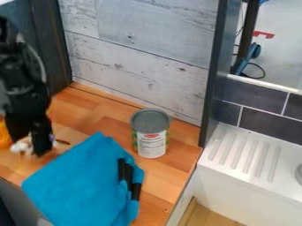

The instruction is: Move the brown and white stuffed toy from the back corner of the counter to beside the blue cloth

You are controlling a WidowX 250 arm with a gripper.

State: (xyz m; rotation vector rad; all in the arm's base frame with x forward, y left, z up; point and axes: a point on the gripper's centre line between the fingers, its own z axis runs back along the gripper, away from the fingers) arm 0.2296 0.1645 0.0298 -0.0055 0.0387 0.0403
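Observation:
The black gripper [32,137] hangs low over the left part of the wooden counter, at the left of the view. Close against its lower end is a small white object [21,146], partly hidden; whether it is held, I cannot tell. An orange item [5,133] shows at the left edge beside it. To the gripper's lower right lies a rumpled blue cloth [80,185], with black strip-like pieces [129,175] on its right part. A can [151,140] with a grey lid and white label stands upright behind the cloth, apart from the gripper.
A whitewashed plank wall [141,66] rises behind the wooden counter [166,176]. A dark upright post [213,75] stands at the counter's right corner. Beyond it are a white ribbed drainboard [245,152] and dark tiles [268,128].

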